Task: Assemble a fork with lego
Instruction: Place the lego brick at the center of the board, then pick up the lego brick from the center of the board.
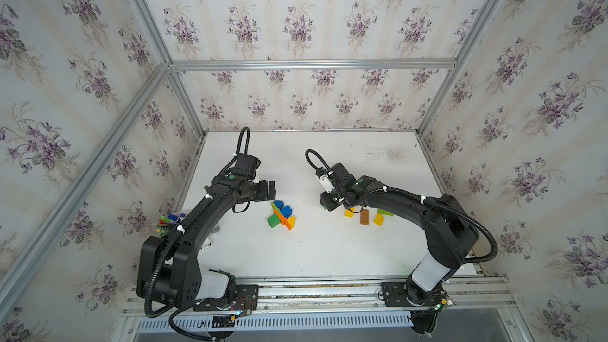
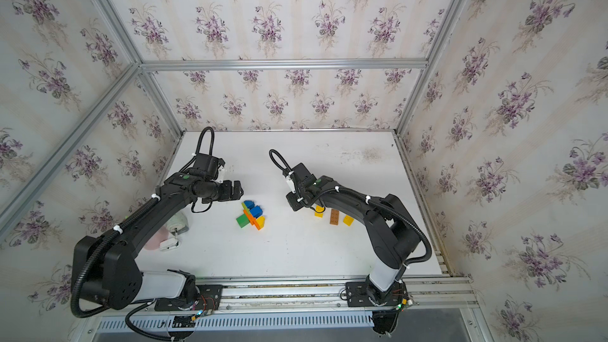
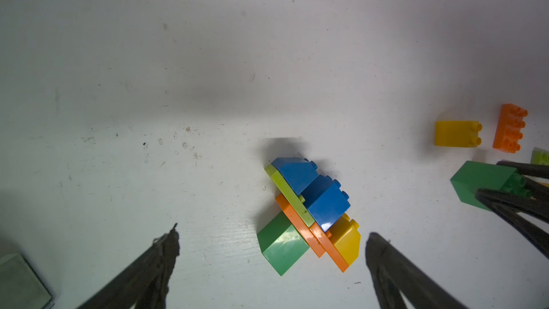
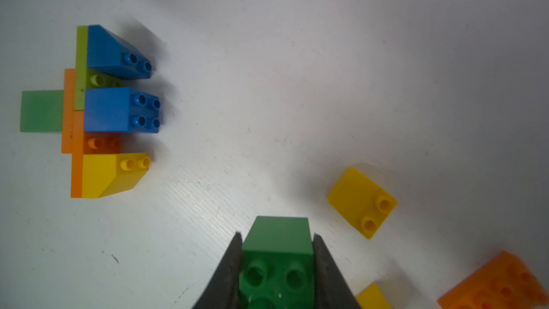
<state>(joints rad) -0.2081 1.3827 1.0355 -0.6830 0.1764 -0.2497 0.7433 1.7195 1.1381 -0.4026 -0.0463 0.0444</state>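
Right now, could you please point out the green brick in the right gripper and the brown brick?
green brick (image 4: pixel 277 236): right wrist view, smooth side face.
brown brick (image 1: pixel 364 217): in a top view, studded top.

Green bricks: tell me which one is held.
The green brick clamped in the right gripper, apart from the assembly; the other green brick is built into that assembly, untouched.

I see the left gripper (image 1: pixel 268 189) standing open with the joined lego cluster (image 1: pixel 282 217) just past its jaws, while a yellow brick (image 1: pixel 349 213) and a brown brick (image 1: pixel 364 217) lie to the right of the right gripper (image 1: pixel 325 205) jaws.
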